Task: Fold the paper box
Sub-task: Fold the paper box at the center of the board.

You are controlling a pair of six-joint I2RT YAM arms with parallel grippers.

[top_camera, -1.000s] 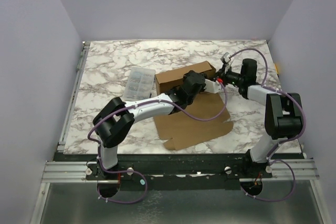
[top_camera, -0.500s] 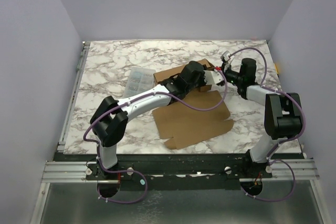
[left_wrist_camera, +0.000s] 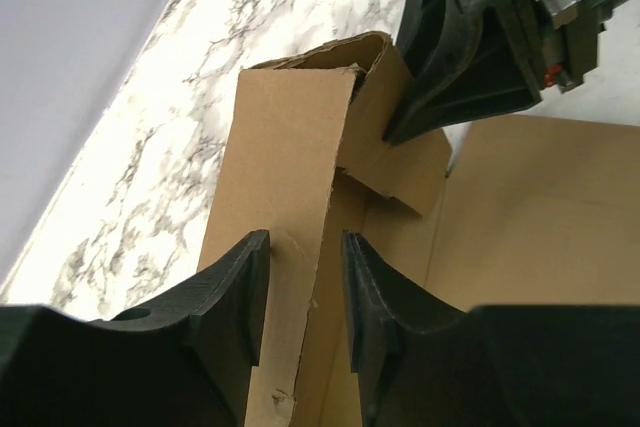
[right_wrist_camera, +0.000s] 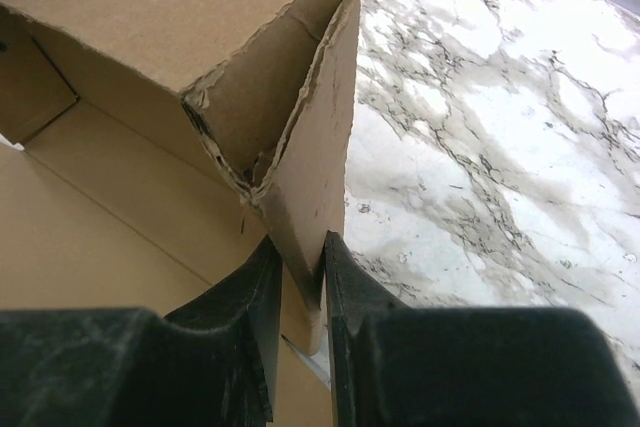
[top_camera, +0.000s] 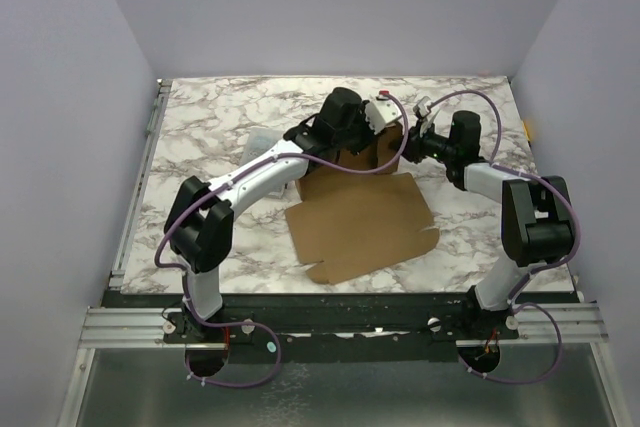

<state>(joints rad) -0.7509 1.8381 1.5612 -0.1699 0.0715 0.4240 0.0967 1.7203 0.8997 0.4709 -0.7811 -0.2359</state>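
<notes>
Brown cardboard paper box [top_camera: 360, 222] half-raised on the white marble desk [top_camera: 200, 157].
Right jaws clamp its corner wall; left jaws straddle another wall, grip unclear.

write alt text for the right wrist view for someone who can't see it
Close-up: the right gripper pinches the lower edge of an upright wall of the brown paper box between its black fingers. Above, the wall's rough-edged corner shows a hollow fold; the marble table fills the right side.
</notes>
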